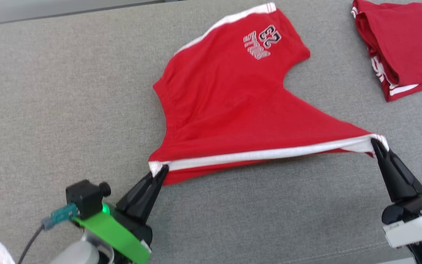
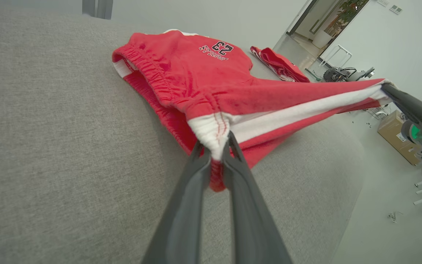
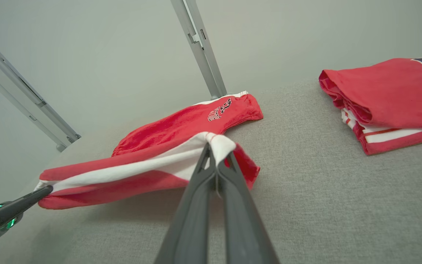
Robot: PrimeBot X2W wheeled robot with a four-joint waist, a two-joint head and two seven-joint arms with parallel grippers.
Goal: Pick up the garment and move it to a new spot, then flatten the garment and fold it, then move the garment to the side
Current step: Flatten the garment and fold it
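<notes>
Item: red garment (image 1: 225, 102), white side stripe, numbered 23.
Location: stripe edge strung taut between both tools and lifted; the rest lies on the grey surface (image 1: 50, 110) ahead of them.
Left tool (image 1: 161, 171): clamped on the waistband corner.
Right tool (image 1: 374, 143): clamped on the hem corner.
Step, judged: flattening.
Next: lower both tools evenly, stripe held taut.

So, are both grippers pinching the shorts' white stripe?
Yes, left gripper and right gripper each clamp an end of the white stripe.
</notes>
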